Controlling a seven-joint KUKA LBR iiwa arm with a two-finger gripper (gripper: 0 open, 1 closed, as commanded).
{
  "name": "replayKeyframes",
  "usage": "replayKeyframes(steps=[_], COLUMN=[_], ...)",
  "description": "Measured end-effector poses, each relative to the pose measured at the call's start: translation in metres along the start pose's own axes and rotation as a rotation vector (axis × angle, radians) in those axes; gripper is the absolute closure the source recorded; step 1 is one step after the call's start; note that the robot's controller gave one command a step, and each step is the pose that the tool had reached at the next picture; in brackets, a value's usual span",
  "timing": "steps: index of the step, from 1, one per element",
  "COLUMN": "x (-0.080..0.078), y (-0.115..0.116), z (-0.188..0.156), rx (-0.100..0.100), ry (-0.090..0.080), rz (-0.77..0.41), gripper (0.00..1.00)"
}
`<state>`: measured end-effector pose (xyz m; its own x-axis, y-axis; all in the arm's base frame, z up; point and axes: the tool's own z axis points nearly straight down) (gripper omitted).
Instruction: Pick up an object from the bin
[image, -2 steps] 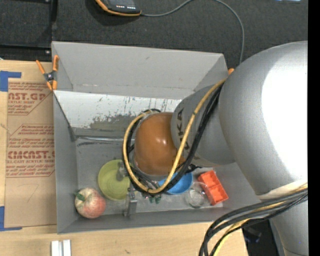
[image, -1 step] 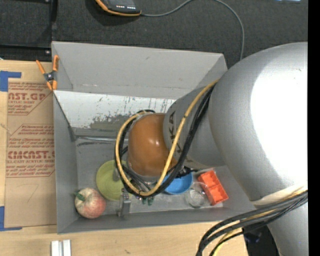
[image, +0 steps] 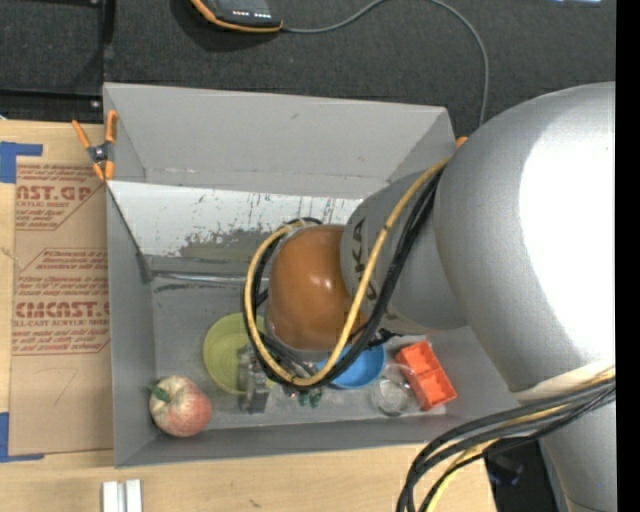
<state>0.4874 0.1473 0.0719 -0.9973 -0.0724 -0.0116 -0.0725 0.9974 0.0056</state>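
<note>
The gripper is down low in the bin, close to the wall that runs along the bottom of the view, and most of it is hidden under the rounded orange cover on the wrist. Only a few dark and green bits of it show below that cover. Whether it is parted or closed I cannot tell, nor whether it has hold of anything. Yellow and black cables loop round the left side of the cover and curl under it. Two things lie right against the gripper. On its left is a yellow-green dish, round and shallow, partly covered by the cables. On its right is a blue dish, also round, with only its lower rim clear of the wrist. The gripper sits between these two, and which of them it is over I cannot tell. Just right of the blue dish lies a small clear lump, and touching that is an orange block with studs on top, lying aslant. Well apart, in the bottom-left corner, rests an apple, red with a pale patch. The arm fills the right side, broad and grey, reaching in over the rim.
</note>
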Motion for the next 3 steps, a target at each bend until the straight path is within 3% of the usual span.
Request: replayKeyframes(steps=[3], x=[0.001], y=[0.000], z=[-0.015], rx=[0.000], ry=[0.002], rz=[0.000], gripper=[1.00])
